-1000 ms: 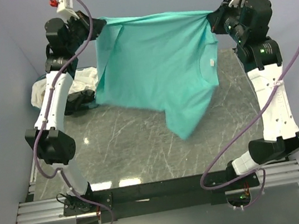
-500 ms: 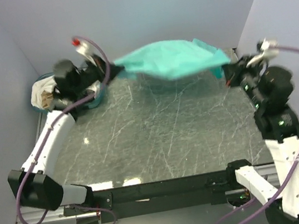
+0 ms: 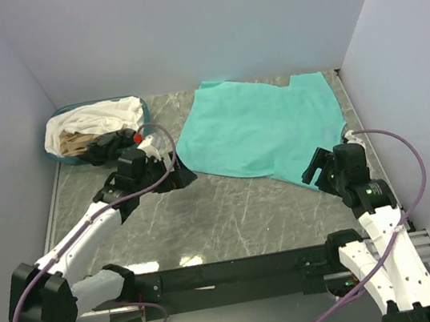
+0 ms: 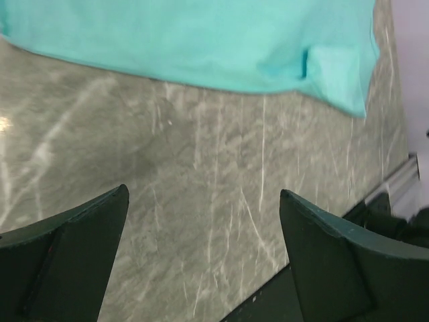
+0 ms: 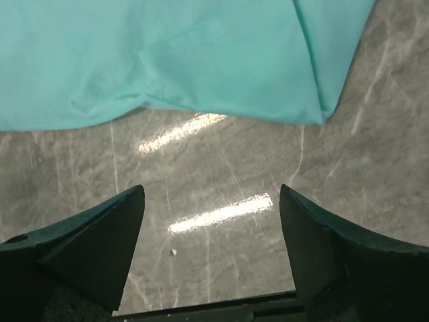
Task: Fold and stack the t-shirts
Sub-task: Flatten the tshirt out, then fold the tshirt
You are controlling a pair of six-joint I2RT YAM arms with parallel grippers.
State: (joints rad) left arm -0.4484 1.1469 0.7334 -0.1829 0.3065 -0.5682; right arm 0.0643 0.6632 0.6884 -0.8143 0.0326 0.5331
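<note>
Top external view first: the teal t-shirt (image 3: 262, 125) is lying spread out pretty flat on the marble table (image 3: 231, 215), over at the far centre-right. Nothing is holding it. Its near edge runs on a slant, from a corner just by the left gripper (image 3: 181, 176) down and across to a corner right next to the right gripper (image 3: 318, 171).

So each arm basically has its own corner. I'd say neither is clearly the nearer one, though the right looks a touch closer from above.

Left wrist cam: the left gripper (image 4: 202, 194) is spread wide with nothing between the jaws, just bare table. The teal t-shirt (image 4: 201, 40) sits out ahead of the fingers, its edge crossing the top of the view, with what looks like a sleeve poking out on the right.

Right wrist cam is the same story. The right gripper (image 5: 211, 191) is wide open and empty, with a strip of table and then the teal t-shirt (image 5: 167, 54) ahead of it.

My guess is the fold hinges on that near edge: both arms reach forward, pinch their corners and carry the edge away from the bases. I can't tell which end is the collar.

The oval basket (image 3: 54, 156) at far left holds a white t-shirt (image 3: 99, 113) and a dark t-shirt (image 3: 111, 144), not yet folded
</note>
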